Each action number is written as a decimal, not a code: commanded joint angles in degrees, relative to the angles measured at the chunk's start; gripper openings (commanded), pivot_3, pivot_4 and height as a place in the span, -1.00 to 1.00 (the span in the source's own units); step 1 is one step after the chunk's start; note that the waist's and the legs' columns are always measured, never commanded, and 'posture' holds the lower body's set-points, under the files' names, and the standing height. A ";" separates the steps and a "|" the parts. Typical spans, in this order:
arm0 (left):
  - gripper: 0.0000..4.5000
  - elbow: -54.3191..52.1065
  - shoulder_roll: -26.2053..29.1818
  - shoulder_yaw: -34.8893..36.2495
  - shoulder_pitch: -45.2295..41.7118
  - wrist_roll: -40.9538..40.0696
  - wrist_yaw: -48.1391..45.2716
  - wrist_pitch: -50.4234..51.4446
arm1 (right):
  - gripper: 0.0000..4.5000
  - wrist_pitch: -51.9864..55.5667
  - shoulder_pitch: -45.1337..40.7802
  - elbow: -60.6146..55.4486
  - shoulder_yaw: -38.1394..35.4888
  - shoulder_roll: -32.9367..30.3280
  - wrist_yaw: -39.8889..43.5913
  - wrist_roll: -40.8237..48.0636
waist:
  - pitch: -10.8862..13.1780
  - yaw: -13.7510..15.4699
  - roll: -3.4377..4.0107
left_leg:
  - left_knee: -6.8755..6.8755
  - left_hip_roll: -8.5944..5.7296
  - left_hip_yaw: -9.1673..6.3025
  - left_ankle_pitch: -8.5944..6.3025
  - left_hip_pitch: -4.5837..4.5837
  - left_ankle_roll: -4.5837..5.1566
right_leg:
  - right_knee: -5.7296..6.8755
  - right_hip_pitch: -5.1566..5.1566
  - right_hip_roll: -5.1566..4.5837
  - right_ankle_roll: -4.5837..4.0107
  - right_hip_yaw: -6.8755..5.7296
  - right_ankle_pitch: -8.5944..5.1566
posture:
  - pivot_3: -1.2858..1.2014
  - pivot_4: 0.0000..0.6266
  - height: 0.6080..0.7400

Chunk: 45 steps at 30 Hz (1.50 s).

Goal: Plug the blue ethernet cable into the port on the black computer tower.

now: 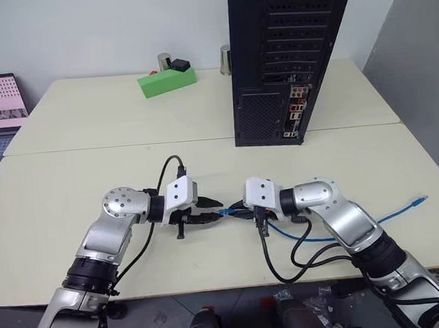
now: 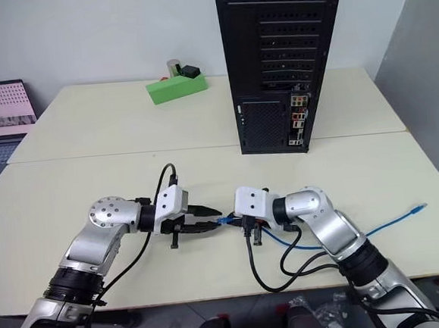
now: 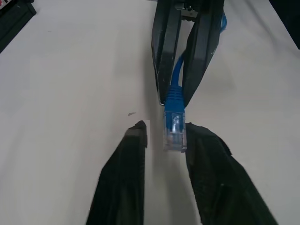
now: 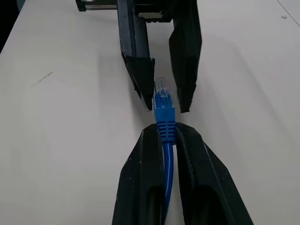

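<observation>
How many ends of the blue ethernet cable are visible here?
2. One plug sits between the two claws near the front of the table; the other end lies loose on the table by the robot's right arm.

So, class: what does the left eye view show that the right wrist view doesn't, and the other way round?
Left eye view, not the wrist: the black computer tower standing on the pale table, a green box, and the loose far end of the blue ethernet cable. Right wrist view, not the eye: the cable's ribbed boot clamped in the right pincer, and its clear plug between the fingers of the left pincer. Both: the cable, the two pincers meeting tip to tip, the table.
</observation>
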 commanded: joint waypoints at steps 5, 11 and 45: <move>-0.87 1.22 -0.20 0.73 -0.97 1.01 0.93 -2.44 | -0.96 0.07 -0.44 -2.45 0.10 0.12 0.42 1.04 | 0.00 0.00 0.00 | 0.00 0.00 0.00 0.00 0.00 0.00 | 0.00 0.00 0.00 0.00 0.00 0.00 | 0.03 -0.52 1.00; -0.87 1.89 -0.52 1.21 -0.62 1.20 1.53 -4.61 | -0.57 -0.31 -0.43 -2.05 -0.35 -0.88 1.21 1.28 | 0.00 0.01 0.00 | 0.00 0.00 -0.01 0.00 0.00 0.00 | 0.00 0.00 0.00 0.00 -0.01 0.00 | 0.03 -0.52 1.00; -0.87 21.73 -1.43 -0.28 -2.76 32.01 37.34 -76.66 | 0.35 30.32 10.75 -13.80 -16.37 1.41 -8.91 32.05 | 0.00 1.03 0.00 | 0.01 -0.04 -0.01 0.00 0.00 0.00 | -0.02 0.04 -0.04 0.01 -0.02 0.01 | 0.03 -0.52 1.00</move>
